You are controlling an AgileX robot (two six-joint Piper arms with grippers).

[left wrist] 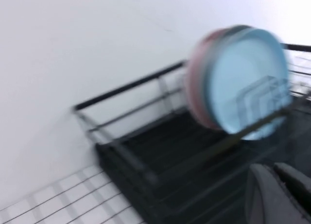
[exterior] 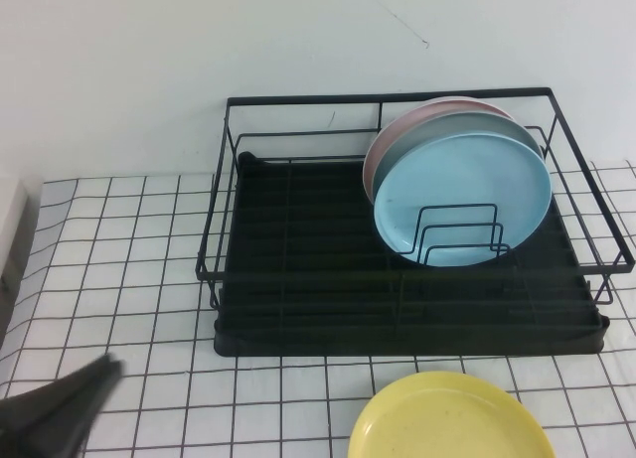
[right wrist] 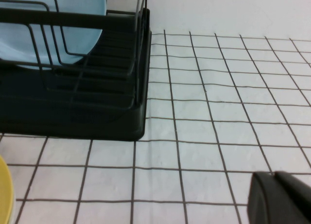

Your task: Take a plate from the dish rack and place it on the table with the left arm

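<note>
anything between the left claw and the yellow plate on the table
Nothing visible. The yellow plate lies flat on the table in front of the dish rack; the left claw hangs to its left over bare cloth. The right claw sits aside.

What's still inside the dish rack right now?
The dish rack holds a light blue plate upright in its dividers, with a pink plate close behind it, mostly covered. Any plate sandwiched between them stays hidden. The yellow plate lies on the table.

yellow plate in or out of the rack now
Out. The yellow plate lies flat on the table in front of the dish rack; the left gripper is off it.
</note>
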